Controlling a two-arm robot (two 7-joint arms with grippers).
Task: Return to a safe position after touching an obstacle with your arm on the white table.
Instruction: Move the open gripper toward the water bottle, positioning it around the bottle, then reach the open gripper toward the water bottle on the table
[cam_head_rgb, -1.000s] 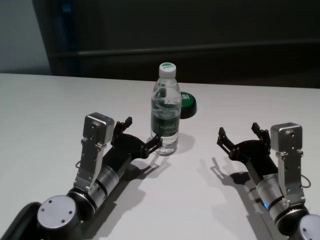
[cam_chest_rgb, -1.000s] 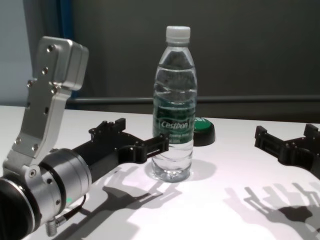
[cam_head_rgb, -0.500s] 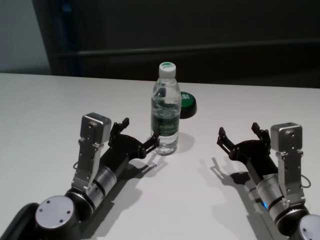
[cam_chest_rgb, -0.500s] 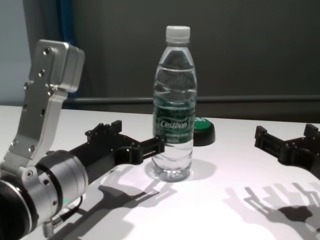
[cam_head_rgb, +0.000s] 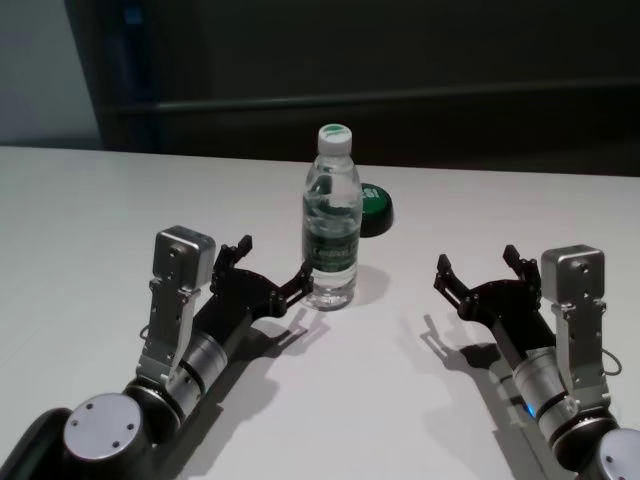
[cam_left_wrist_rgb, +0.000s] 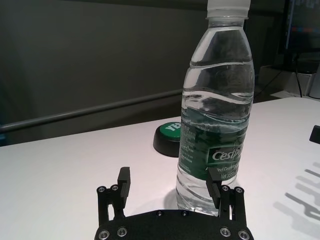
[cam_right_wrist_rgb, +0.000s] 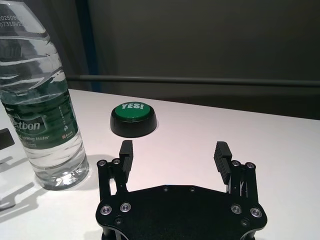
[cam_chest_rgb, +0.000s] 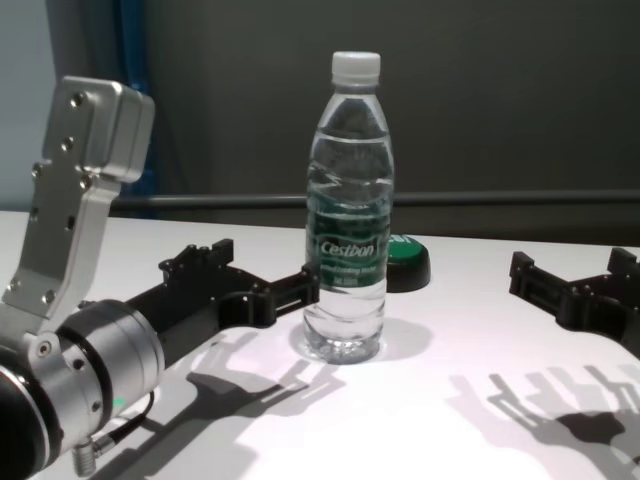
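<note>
The water bottle stands upright near the middle of the white surface, and just behind it, a bit toward the robot's right, sits a low black button with a green top. The left gripper is low over the surface, right next to the bottle. Its fingers are spread wide and it holds nothing. One fingertip is at the bottle's lower side, so close that I cannot tell if it touches or if there is a tiny gap. I think the touching part is done, so the step now is to pull the left arm away to a safe spot. The next move should bring the arm out to the left, away from the bottle, slow and low, so the fingertip does not hook the bottle and knock it over. A tall bottle like this may tip easily. The right gripper rests far off on the robot's right side, spread wide too and holding nothing. Some things are hard to see. The left wrist view cuts off the bottle's cap. The chest view shows only part of the right gripper. Most of the green button hides behind the bottle there.
</note>
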